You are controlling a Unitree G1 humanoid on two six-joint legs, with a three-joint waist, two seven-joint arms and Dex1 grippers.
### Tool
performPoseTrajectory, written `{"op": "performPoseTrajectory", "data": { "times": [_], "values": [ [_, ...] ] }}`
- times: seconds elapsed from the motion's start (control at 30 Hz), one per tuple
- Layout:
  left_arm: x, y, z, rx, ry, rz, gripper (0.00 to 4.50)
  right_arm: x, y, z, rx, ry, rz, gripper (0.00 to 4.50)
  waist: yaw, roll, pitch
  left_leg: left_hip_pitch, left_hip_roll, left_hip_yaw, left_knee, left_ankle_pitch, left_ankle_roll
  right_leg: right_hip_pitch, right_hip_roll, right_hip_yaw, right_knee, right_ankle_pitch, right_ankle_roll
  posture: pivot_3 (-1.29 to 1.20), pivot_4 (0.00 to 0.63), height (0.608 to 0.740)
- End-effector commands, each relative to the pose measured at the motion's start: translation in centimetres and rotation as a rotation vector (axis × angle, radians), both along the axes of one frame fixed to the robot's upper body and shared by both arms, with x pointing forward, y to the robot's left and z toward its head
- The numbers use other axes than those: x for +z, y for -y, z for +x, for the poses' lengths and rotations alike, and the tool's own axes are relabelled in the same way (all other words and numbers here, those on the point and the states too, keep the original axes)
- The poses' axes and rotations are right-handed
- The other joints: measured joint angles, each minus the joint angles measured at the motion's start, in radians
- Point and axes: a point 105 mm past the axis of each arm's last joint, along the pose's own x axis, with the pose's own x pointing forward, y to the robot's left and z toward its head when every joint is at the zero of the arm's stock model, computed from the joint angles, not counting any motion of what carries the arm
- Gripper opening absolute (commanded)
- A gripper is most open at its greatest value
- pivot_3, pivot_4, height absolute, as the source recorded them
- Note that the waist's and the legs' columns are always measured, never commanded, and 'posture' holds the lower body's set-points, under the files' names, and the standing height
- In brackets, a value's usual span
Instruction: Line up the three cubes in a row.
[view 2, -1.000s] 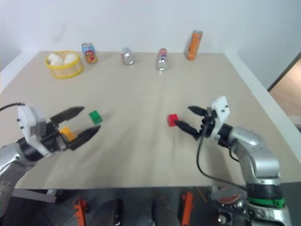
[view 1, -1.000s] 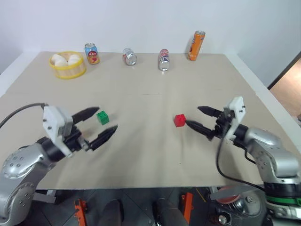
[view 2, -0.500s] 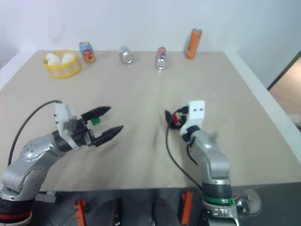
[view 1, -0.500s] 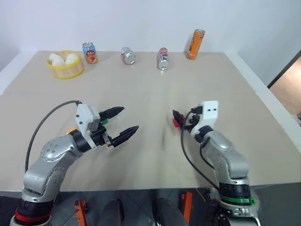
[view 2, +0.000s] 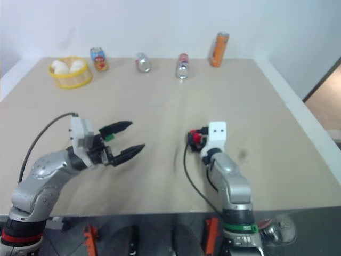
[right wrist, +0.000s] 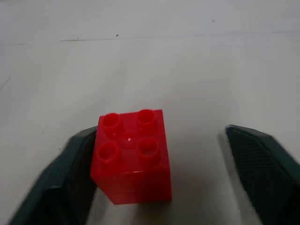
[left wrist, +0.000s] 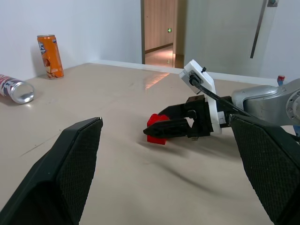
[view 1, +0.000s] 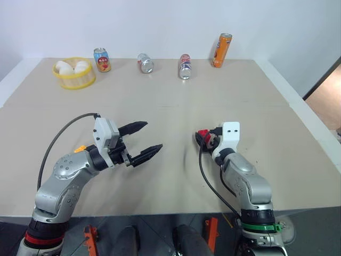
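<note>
Red plastic, hard and studded, the red cube sits on the beige tabletop between the fingers of the right hand, which stand apart around it: one finger touches or nearly touches one side face while the other is well clear of the opposite face. It looks light, rigid and smooth-sided, so it would likely slide or twist if squeezed off-centre; the sensible hold is on two opposite flat side walls, low and square, leaving the studs on top free. The green cube peeks out just behind the left hand, whose fingers are spread wide and hold nothing, hovering above the tabletop. The yellow-orange cube lies near that arm, half hidden by it. All three are apart, so the row is not yet formed. Along the far edge stand a yellow basket of eggs and four drink cans, well away from the work
</note>
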Motion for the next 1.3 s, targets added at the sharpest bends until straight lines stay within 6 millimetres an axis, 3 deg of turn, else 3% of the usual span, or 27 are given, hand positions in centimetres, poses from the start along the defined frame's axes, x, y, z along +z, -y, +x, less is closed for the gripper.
{"op": "performPoseTrajectory", "data": {
  "times": [0.03, 0.17, 0.33, 0.4, 0.47, 0.67, 1.0, 1.3],
  "values": [
    [0.8, 0.4, -0.2, -0.018, 0.042, -0.004, 4.50, 1.1, -0.5, 0.2, 0.022, 0.034, 0.019, 2.63, 0.000, 0.000, 0.000, 0.000, 0.000, 0.000, 0.000, 0.000, 0.000, 0.000, 0.000, 0.000, 0.000, 0.000, 0.000, 0.00, 0.150, 0.740],
    [0.5, 0.4, -0.2, -0.018, 0.039, 0.006, 4.50, 1.4, -0.1, 0.3, 0.034, 0.029, 0.067, 1.31, 0.000, 0.000, 0.000, 0.000, 0.000, 0.000, 0.000, 0.000, 0.000, 0.000, 0.000, 0.000, 0.000, 0.000, 0.000, 0.00, 0.150, 0.740],
    [0.2, 0.3, -0.5, -0.043, 0.033, 0.032, 4.50, 4.4, -0.6, -0.2, 0.347, 0.133, 0.032, 1.28, 0.000, 0.000, 0.000, 0.000, -0.001, 0.001, 0.000, 0.000, 0.000, 0.000, -0.001, 0.001, 0.000, 0.000, 0.000, 0.00, 0.150, 0.740],
    [0.0, 0.1, -0.8, -0.069, 0.022, 0.058, 4.50, 5.4, -2.1, -2.5, 0.684, 0.159, -0.041, 1.28, 0.000, 0.000, 0.000, 0.000, 0.000, 0.000, 0.000, 0.000, 0.000, 0.000, 0.000, 0.000, 0.000, 0.000, 0.000, 0.00, 0.150, 0.740],
    [-0.3, -0.1, -1.2, -0.093, 0.011, 0.084, 4.50, 5.8, -2.7, -4.7, 0.959, 0.172, -0.082, 1.28, 0.000, 0.002, 0.001, 0.000, 0.000, 0.000, 0.000, 0.000, 0.000, 0.000, 0.000, 0.000, 0.000, 0.000, 0.000, 0.00, 0.150, 0.740],
    [-1.8, -0.9, -2.8, -0.179, -0.038, 0.192, 4.50, 4.3, -3.3, -6.3, 1.347, 0.108, -0.243, 1.28, -0.006, 0.002, 0.001, 0.003, 0.002, 0.000, -0.001, -0.001, 0.001, 0.001, 0.003, 0.000, 0.000, -0.001, -0.001, 0.00, 0.150, 0.740],
    [-2.9, -1.8, -4.0, -0.204, -0.058, 0.276, 4.50, 1.2, -4.1, -4.1, 1.482, 0.082, -0.364, 1.28, -0.001, 0.002, 0.001, 0.002, 0.002, 0.001, 0.000, 0.000, 0.001, 0.001, 0.002, 0.000, 0.000, -0.001, -0.003, 0.00, 0.150, 0.740],
    [-2.7, -2.2, -4.1, -0.180, -0.054, 0.278, 4.50, -0.3, -3.9, -4.2, 1.542, 0.047, -0.395, 1.28, 0.000, 0.002, 0.001, 0.002, 0.003, 0.001, 0.000, 0.000, 0.001, 0.000, 0.002, -0.001, 0.000, -0.001, -0.003, 0.00, 0.150, 0.740]
  ]
}}
